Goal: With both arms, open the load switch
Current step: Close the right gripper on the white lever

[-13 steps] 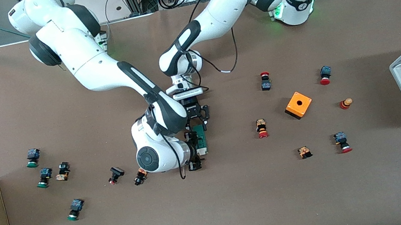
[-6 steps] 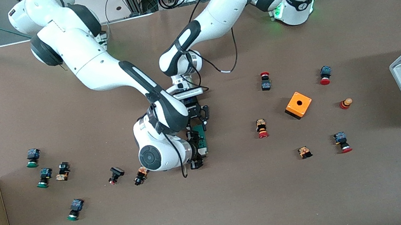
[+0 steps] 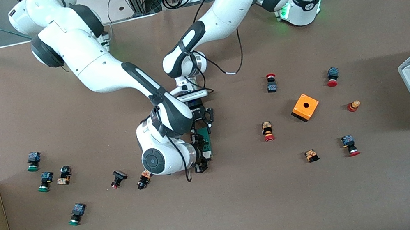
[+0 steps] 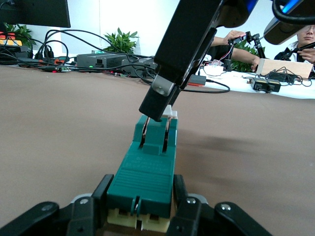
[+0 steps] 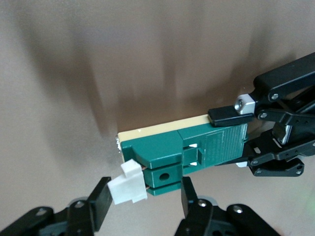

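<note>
Right wrist view shows the load switch [image 5: 182, 147] held above the desk [image 3: 245, 208]. Our left gripper [image 4: 140, 209] clamps 1 end; our right gripper [image 5: 142, 199] straddles the white tab [image 5: 129, 184], fingers apart. We judge the next move: pinch the tab and pull.

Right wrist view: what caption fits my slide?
Left gripper shut on slim dark-green load switch; right gripper straddles its white tab end.
</note>
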Motion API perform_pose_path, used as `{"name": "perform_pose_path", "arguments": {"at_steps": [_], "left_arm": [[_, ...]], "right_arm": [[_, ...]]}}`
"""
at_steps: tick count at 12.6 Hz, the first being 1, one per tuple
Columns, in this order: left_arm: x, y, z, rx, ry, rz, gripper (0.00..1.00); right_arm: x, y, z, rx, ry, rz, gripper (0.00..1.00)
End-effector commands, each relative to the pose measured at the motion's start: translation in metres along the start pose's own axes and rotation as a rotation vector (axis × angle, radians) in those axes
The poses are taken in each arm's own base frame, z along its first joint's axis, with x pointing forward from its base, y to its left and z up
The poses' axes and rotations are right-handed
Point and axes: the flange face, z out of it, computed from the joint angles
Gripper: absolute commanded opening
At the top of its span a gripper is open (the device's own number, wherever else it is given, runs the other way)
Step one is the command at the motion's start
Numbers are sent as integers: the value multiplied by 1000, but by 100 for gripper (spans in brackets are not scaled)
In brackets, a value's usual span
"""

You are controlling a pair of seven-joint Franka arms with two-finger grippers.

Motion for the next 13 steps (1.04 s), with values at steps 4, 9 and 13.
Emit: {"name": "perform_pose_path", "arguments": {"at_steps": [4,9,13], "left_arm": [[-4,1,-1,10,7,-5,53],[-4,1,-1,10,7,-2,56],[-4,1,-1,9,8,-2,58]], "right_arm": [[-5,-3,7,-1,-28,21,65],[-4,-5,6,3,-29,17,62],[-5,-4,5,3,-31,15,54]]}}
